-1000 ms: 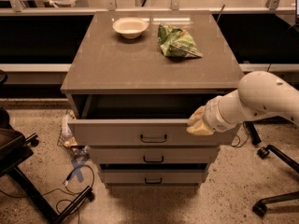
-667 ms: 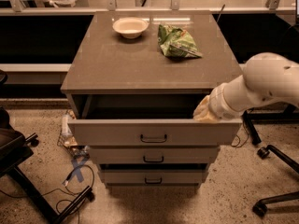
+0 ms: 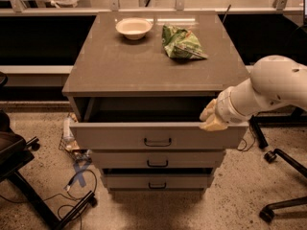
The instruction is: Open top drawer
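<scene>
The top drawer (image 3: 120,136) of the grey-brown cabinet stands pulled out, its flat front showing a small dark bar handle (image 3: 157,142) at centre and a dark open box behind it. My gripper (image 3: 209,119), pale yellow at the end of the white arm, sits at the drawer's right end, just above the top edge of the front and by the cabinet's right front corner. It holds nothing that I can see. Two shorter drawers, a middle drawer (image 3: 158,159) and a bottom drawer (image 3: 156,181), sit below, shut.
On the cabinet top (image 3: 120,61) stand a white bowl (image 3: 134,28) and a green snack bag (image 3: 181,43). Office chair bases stand at the left (image 3: 29,176) and right (image 3: 283,186). Cables and blue tape (image 3: 79,174) lie on the floor at left.
My arm and gripper have moved up slightly, still by the drawer front's right part. The drawer stays pulled out as before.
</scene>
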